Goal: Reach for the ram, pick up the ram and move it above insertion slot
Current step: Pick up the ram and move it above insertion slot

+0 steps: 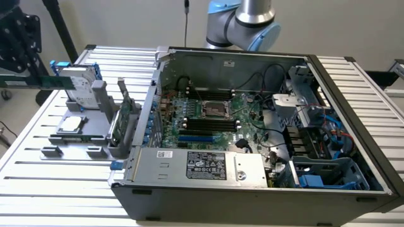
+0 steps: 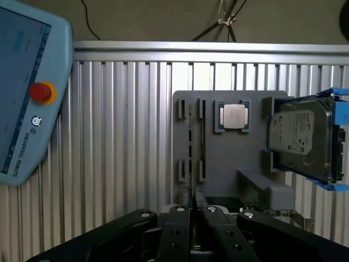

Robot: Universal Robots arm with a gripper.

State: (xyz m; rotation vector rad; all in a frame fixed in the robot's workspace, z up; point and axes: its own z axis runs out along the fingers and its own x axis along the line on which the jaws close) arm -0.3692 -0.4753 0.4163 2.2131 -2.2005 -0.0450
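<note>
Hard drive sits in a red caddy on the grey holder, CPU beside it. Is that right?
Not quite. The caddy around the hard drive is blue, not red, as the wrist view shows. The rest stands: the drive sits on the grey holder, with the CPU beside it.

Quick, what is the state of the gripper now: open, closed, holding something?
Gripper: closed, fingers nearly together; holding a green circuit card.
</note>
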